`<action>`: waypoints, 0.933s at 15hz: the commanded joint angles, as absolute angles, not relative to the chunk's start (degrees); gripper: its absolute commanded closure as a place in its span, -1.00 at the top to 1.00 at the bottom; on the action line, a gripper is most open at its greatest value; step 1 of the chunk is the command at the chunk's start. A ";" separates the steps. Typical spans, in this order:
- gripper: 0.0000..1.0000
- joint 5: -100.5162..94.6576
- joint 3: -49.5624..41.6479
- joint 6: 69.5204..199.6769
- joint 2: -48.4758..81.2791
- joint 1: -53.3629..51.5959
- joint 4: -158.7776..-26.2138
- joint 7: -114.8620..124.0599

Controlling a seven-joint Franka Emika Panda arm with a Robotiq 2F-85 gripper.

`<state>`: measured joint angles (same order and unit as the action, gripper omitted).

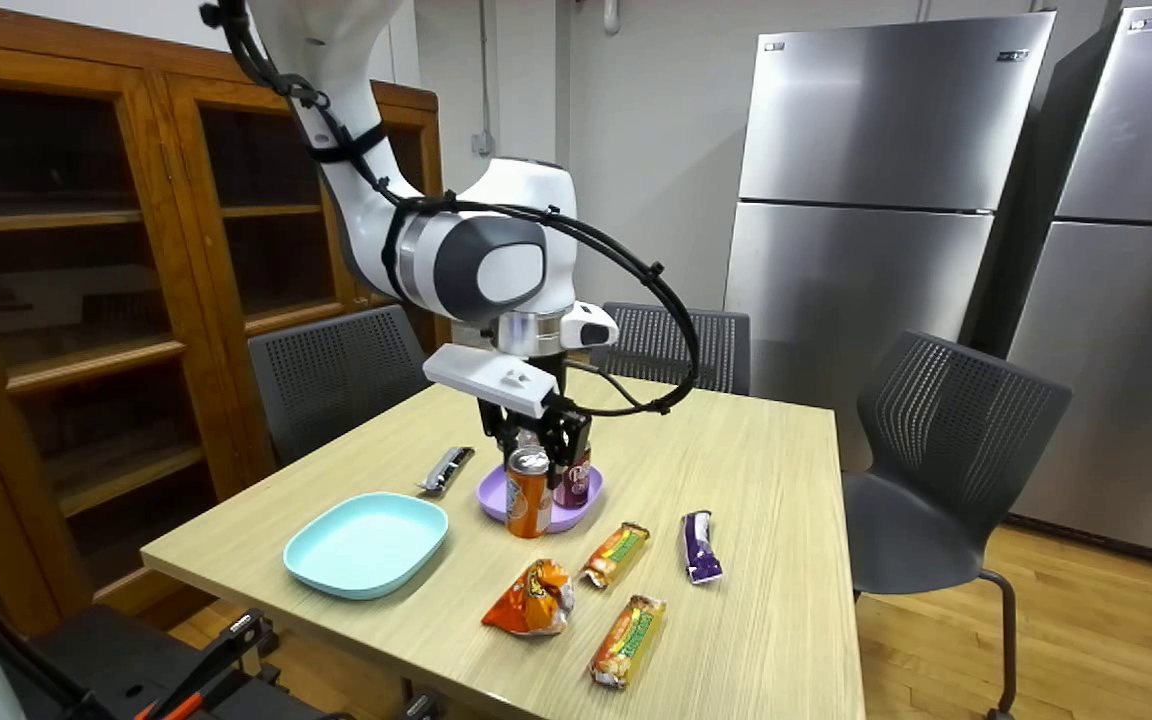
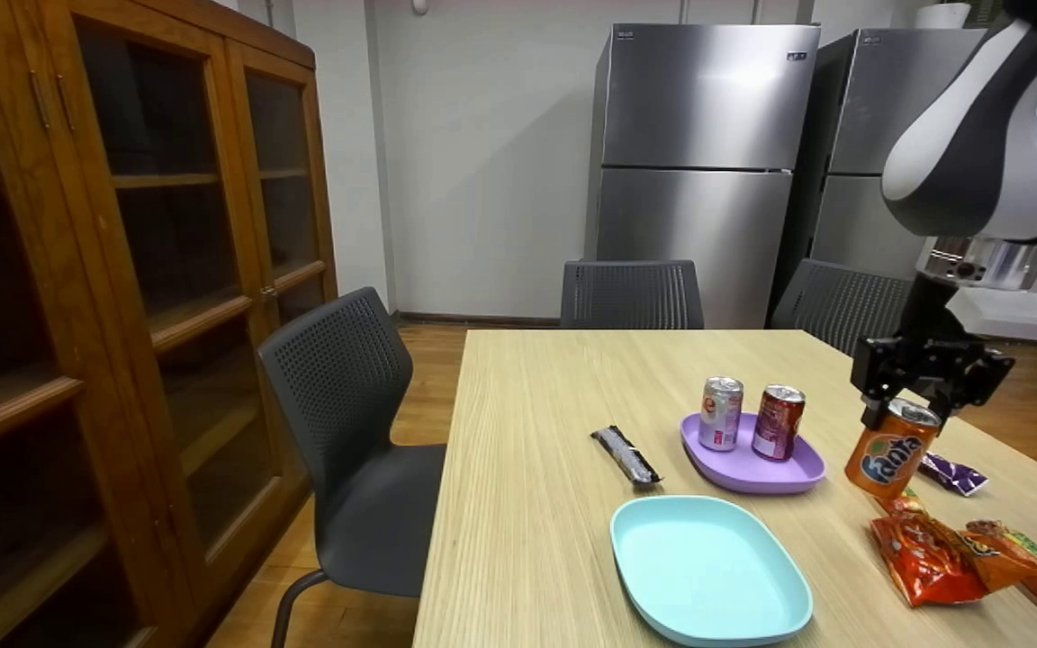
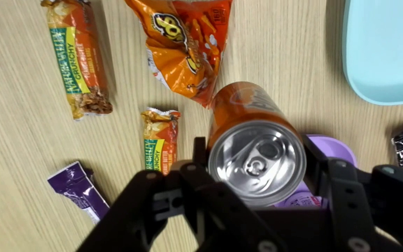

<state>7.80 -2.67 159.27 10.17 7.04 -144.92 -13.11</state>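
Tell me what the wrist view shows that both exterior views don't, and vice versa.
Only the wrist view clearly shows the pull tab atop the orange can. Only the exterior views show the fridges, wooden cabinet and chairs. All share the end effector gripping the orange can, plus the chip bag, blue plate and purple plate.

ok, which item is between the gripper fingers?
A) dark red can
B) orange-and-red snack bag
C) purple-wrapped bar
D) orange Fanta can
D: in the wrist view the gripper has the orange Fanta can pinched between its fingers, while in an exterior view the dark red can stands on the purple plate.
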 commanded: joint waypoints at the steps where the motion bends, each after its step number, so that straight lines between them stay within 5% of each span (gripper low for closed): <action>1: -0.22 6.95 -1.04 160.02 12.49 6.25 -141.91 -13.64; 14: -0.22 0.94 0.41 160.29 25.11 2.56 -128.12 -11.00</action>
<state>2.86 0.14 161.01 22.07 2.98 -132.88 -12.85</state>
